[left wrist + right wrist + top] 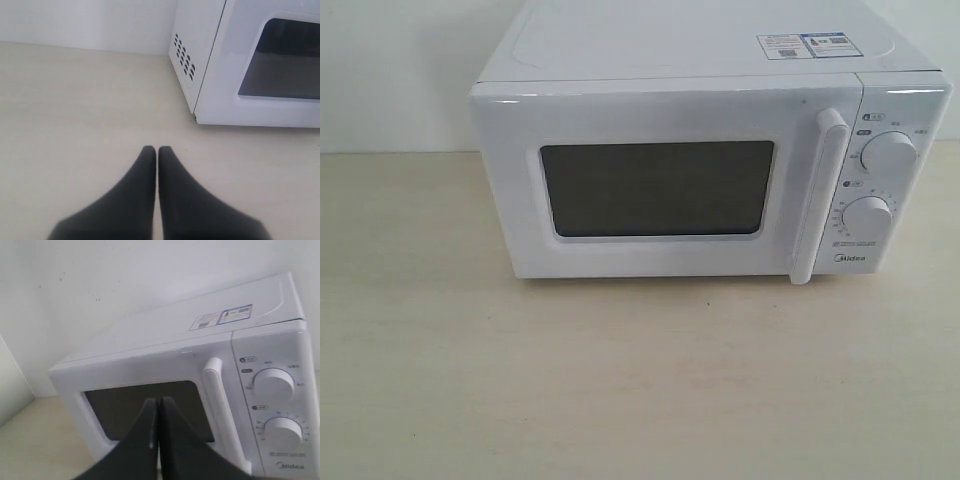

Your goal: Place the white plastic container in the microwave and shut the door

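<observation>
The white Midea microwave [680, 150] stands at the back of the pale table, its door [660, 190] shut, with a dark window and a vertical bar handle [817, 195]. No white plastic container shows in any view. Neither gripper appears in the exterior view. In the left wrist view my left gripper [157, 150] is shut and empty over bare table, near the microwave's [240, 65] vented left corner. In the right wrist view my right gripper [158, 402] is shut and empty, held in front of the door [150, 407] window, with the handle [220, 405] beside it.
Two round dials [890, 155] [869, 216] sit on the right panel. Stickers [808, 45] lie on the microwave's top. A white wall [390, 70] runs behind. Pale wooden table [620, 380] stretches in front of the microwave.
</observation>
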You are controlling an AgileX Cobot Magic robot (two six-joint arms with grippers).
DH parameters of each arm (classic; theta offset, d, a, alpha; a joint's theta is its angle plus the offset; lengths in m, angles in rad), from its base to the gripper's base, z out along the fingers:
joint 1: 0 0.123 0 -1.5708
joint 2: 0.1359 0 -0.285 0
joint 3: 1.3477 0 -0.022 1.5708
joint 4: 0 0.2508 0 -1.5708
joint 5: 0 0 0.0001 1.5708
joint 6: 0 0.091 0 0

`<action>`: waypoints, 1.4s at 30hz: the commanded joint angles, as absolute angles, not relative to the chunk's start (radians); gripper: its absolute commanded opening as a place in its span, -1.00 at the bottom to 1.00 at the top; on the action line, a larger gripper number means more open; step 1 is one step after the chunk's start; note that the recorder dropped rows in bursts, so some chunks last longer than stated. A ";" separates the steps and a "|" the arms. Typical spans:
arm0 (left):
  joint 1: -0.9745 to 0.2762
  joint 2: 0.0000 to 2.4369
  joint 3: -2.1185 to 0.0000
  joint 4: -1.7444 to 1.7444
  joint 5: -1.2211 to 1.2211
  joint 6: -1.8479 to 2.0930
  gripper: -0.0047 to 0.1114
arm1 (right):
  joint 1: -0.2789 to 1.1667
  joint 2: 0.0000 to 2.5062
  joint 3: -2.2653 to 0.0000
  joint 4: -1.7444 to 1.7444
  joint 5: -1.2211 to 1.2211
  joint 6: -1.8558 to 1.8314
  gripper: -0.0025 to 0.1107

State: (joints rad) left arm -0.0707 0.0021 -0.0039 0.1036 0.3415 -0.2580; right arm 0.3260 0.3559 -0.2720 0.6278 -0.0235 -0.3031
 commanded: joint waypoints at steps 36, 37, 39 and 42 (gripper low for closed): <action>-0.067 0.000 0.000 0.105 0.336 -0.253 -0.85 | 0.140 0.000 0.000 0.147 0.343 -0.092 -0.96; -0.067 0.000 0.000 0.105 0.336 -0.253 -0.85 | 0.138 0.000 0.000 0.147 0.343 -0.095 -0.96; -0.067 0.000 0.000 0.105 0.336 -0.253 -0.85 | 0.134 0.000 0.000 0.147 0.345 -0.099 -0.96; -0.067 0.000 0.000 0.105 0.336 -0.253 -0.85 | 0.084 0.000 0.000 0.149 0.356 -0.096 -0.96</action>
State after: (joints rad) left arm -0.0707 0.0021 -0.0039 0.1036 0.3415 -0.2580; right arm 0.1209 0.0049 0.0005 0.1595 0.3462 -0.0915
